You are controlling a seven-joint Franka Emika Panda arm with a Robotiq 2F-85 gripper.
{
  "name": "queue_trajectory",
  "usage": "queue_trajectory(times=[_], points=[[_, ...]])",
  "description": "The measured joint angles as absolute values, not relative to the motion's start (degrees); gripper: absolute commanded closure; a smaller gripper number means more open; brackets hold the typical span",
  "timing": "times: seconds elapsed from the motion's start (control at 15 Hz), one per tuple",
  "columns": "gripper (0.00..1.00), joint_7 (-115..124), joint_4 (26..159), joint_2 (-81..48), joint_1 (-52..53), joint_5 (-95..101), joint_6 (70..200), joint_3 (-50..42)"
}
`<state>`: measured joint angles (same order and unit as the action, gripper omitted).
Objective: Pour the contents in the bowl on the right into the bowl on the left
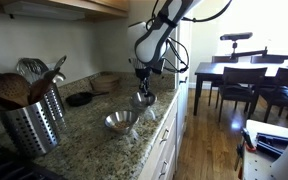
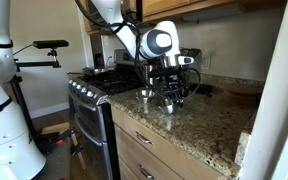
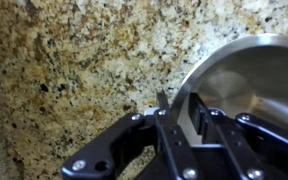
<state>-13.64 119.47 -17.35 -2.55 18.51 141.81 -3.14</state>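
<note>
Two steel bowls stand on the granite counter [image 1: 89, 130]. One bowl [image 1: 121, 121] sits nearer the front edge; the second bowl [image 1: 144, 100] is right under my gripper [image 1: 142, 92]. In the wrist view this bowl [image 3: 249, 70] fills the right side, and the part of its inside that shows is bare steel. My gripper [image 3: 179, 105] straddles its rim, one finger outside and the padded one inside, with the jaws slightly parted and a thin gap at the rim. In an exterior view the gripper [image 2: 170, 93] hangs low over the counter beside a bowl [image 2: 147, 96].
A perforated steel utensil holder [image 1: 32, 120] with wooden spoons stands by the wall. A dark dish [image 1: 80, 99] and a woven basket [image 1: 106, 80] lie farther back. A stove [image 2: 94, 85] borders the counter. A dining table [image 1: 246, 72] stands beyond.
</note>
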Motion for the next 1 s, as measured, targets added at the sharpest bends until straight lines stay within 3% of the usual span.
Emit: queue_trajectory(times=[0.4,0.47,0.53,0.67,1.0], points=[[0.03,-13.64,119.26,-19.02,-2.54,18.75,141.81,-3.29],[0.0,-13.64,119.26,-19.03,-2.53,18.8,141.81,-3.29],[0.15,-13.64,119.26,-19.03,-2.5,18.94,141.81,-3.29],[0.01,-13.64,119.25,-19.03,-2.43,19.23,141.81,-3.29],[0.0,-13.64,119.25,-19.03,-2.41,19.31,141.81,-3.29]])
